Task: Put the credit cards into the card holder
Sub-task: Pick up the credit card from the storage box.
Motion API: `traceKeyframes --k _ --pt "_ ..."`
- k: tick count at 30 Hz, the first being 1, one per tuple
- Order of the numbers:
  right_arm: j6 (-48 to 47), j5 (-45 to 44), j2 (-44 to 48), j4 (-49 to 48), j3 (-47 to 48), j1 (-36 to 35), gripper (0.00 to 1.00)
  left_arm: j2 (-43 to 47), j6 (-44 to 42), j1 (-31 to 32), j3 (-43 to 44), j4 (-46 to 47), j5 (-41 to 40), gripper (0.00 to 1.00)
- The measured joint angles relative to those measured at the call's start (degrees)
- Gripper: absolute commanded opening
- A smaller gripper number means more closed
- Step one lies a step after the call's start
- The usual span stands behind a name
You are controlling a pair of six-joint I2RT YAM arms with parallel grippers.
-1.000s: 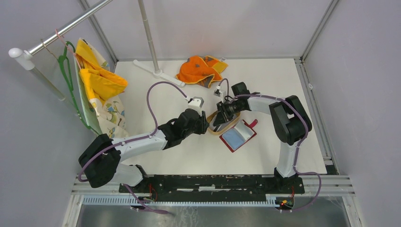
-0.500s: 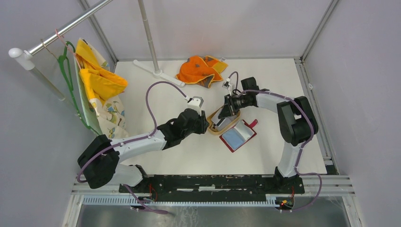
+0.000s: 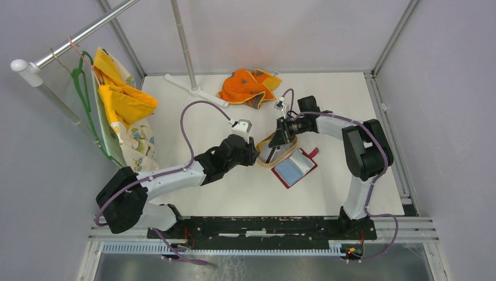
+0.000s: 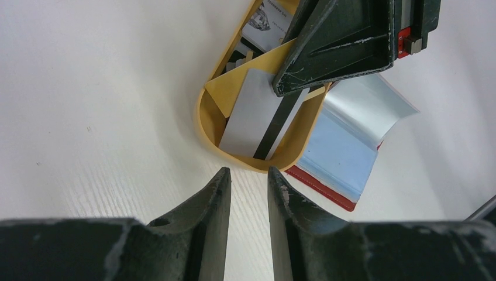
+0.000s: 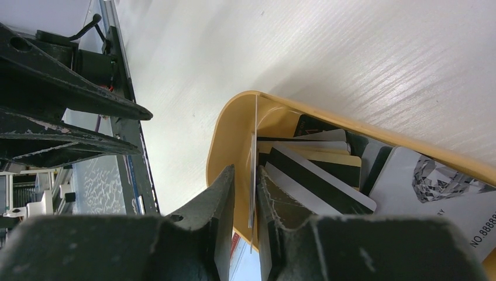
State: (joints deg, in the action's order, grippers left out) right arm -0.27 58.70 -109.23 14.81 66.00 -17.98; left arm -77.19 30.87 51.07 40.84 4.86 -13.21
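The tan oval tray [image 3: 282, 154] holds several credit cards [image 5: 319, 175], silver, white and dark-striped. My right gripper [image 3: 276, 140] reaches into the tray's left end and is shut on a silver card with a dark stripe [image 4: 251, 114]. That card stands tilted on edge, seen edge-on [image 5: 252, 158] between the right gripper's [image 5: 243, 175] fingers. The red card holder [image 3: 295, 168] lies open just right of the tray, its pale blue inside [image 4: 345, 146] facing up. My left gripper [image 4: 248, 175] hovers at the tray's near-left rim [image 4: 202, 111], narrowly open and holding nothing.
An orange cloth [image 3: 248, 86] lies at the back of the table. A white stand base [image 3: 193, 88] with its pole rises at the back left. Yellow printed fabric on a green hanger [image 3: 123, 105] hangs along the left wall.
My right gripper moved back and right over the tray, then tipped a silver card up on edge between its fingers. The left arm stayed almost still.
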Motion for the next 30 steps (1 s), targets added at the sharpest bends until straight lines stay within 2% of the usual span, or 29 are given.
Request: traceKeyframes --k 9,16,20,27,30 --pt "0.0 0.4 0.0 -0.3 -0.2 0.8 0.27 0.0 0.0 0.0 -0.7 0.0 0.1 0.36" --pt "0.0 0.6 0.0 -0.6 -0.3 1.6 0.25 0.0 0.0 0.0 -0.9 0.0 0.3 0.36" --pt "0.0 0.6 0.0 -0.5 -0.7 2.0 0.20 0.0 0.0 0.0 -0.9 0.0 0.3 0.36" --pt "0.1 0.2 0.0 -0.5 -1.0 3.4 0.03 1.2 0.0 0.0 -1.0 0.0 0.4 0.36" --pt "0.0 -0.6 0.0 -0.5 -1.1 4.1 0.00 1.9 0.0 0.0 -1.0 0.0 0.4 0.36"
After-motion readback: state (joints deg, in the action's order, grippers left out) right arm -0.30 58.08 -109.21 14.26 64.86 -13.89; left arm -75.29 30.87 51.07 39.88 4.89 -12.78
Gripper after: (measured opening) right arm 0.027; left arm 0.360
